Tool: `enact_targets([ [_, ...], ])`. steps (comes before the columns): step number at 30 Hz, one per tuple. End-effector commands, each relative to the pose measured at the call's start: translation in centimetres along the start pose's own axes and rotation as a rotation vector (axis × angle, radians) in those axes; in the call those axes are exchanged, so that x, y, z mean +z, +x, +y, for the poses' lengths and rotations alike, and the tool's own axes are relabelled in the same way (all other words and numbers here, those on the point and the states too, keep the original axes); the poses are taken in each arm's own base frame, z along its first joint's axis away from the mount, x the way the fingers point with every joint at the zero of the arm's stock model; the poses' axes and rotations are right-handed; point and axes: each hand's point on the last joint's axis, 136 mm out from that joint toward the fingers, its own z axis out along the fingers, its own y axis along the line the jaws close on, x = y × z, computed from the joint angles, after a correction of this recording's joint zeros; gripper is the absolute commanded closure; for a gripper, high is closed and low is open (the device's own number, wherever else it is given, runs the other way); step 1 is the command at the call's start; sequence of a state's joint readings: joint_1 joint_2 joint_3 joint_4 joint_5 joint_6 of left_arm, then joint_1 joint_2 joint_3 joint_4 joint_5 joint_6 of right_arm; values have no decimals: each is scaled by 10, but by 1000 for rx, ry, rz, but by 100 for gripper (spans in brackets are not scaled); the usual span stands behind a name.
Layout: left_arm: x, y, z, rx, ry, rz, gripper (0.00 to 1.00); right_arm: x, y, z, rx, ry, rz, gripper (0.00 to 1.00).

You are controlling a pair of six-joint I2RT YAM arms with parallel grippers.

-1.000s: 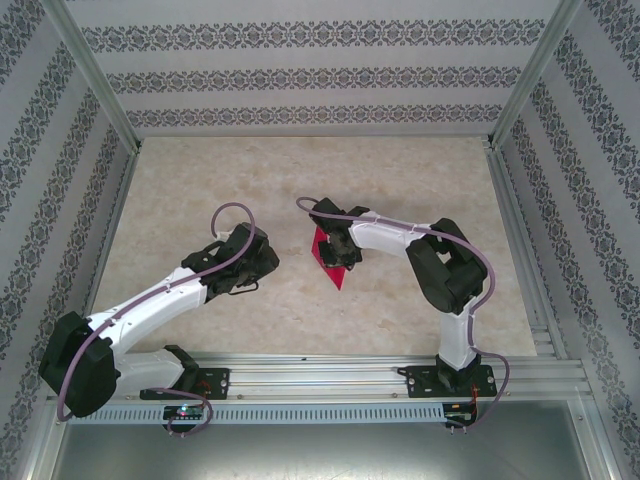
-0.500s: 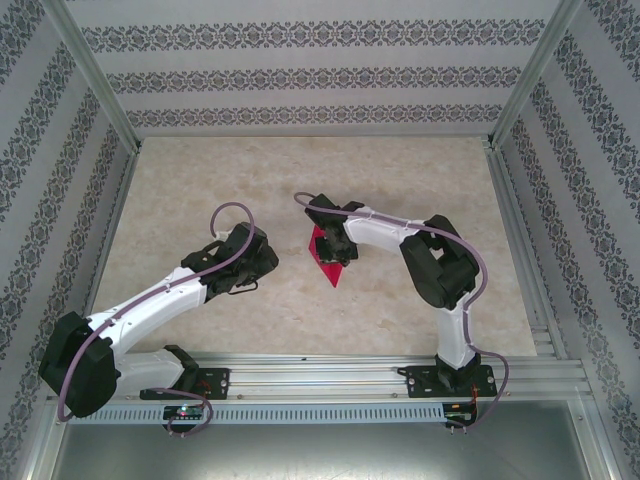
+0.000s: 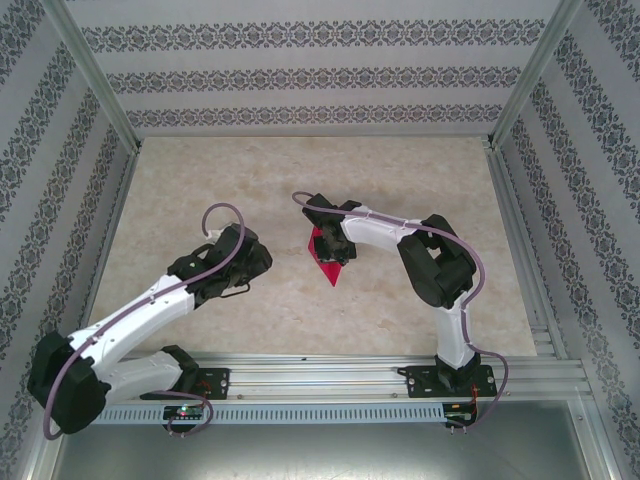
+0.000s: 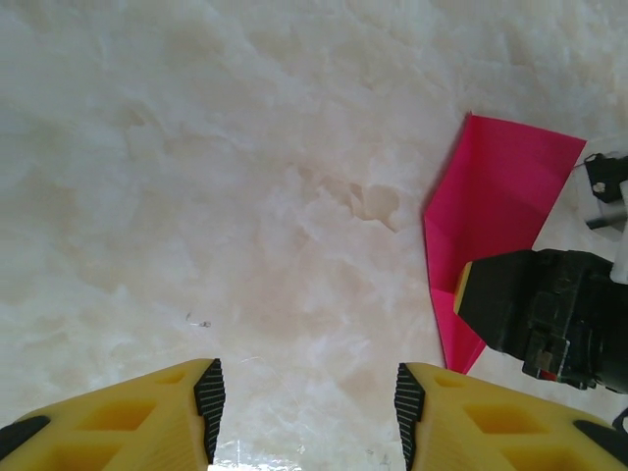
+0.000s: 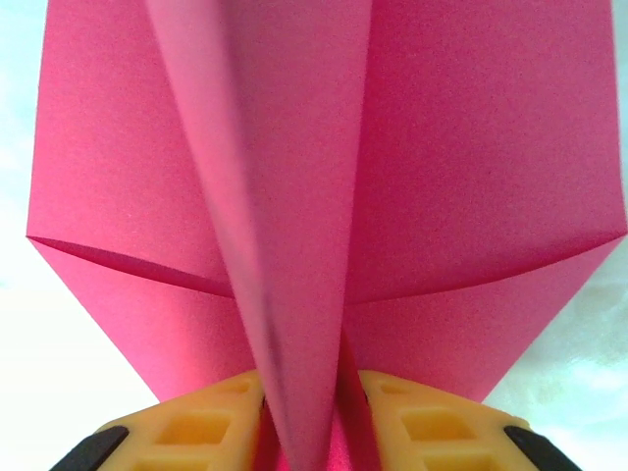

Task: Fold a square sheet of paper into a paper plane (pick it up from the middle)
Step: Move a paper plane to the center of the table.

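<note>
Magenta paper plane was straddled at its centre ridge by the right gripper (part open); left gripper hung spread above the tabletop.

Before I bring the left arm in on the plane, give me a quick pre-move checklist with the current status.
1. Right end effector pinches the paper plane by its centre ridge: not ok, fingers part open astride it.
2. Left end effector open, holding nothing: ok.
3. Left fingers apart from the plane, which lies to their right in the left wrist view: ok.
4. Side flaps spread on both sides of the ridge: ok.
5. Plane's tip touching the table: cannot tell.
</note>
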State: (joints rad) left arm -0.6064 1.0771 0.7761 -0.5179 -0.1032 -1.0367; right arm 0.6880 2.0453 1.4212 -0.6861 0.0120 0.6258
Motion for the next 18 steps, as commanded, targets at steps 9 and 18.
enact_targets([
  [9,-47,-13,22,143,37,-111,38,20,19,-11,-48,133,59,71],
  [18,-54,-17,29,254,1,-127,32,12,27,-6,-24,172,70,72],
])
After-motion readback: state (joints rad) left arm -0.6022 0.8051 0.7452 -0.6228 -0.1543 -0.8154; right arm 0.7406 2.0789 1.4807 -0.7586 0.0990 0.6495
